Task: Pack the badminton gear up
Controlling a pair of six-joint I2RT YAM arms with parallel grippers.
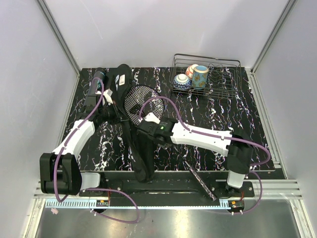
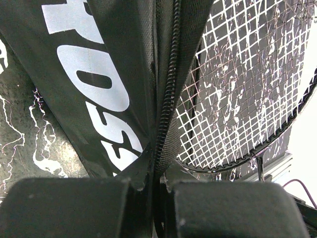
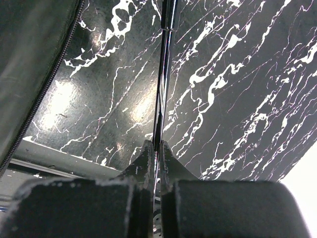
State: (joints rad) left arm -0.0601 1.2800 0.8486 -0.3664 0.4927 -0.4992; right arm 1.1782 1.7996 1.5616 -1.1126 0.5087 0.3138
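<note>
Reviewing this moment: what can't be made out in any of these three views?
- Shuttlecocks: none visible in any view; whether any sit inside the tube or bag is hidden by their walls.
- Shaft of the racket, top view: middle covered by the right arm.
- Lettering on the bag, left wrist view: cut off by the top edge and the left end effector.
- Lettering on the tube, top view: too small.
</note>
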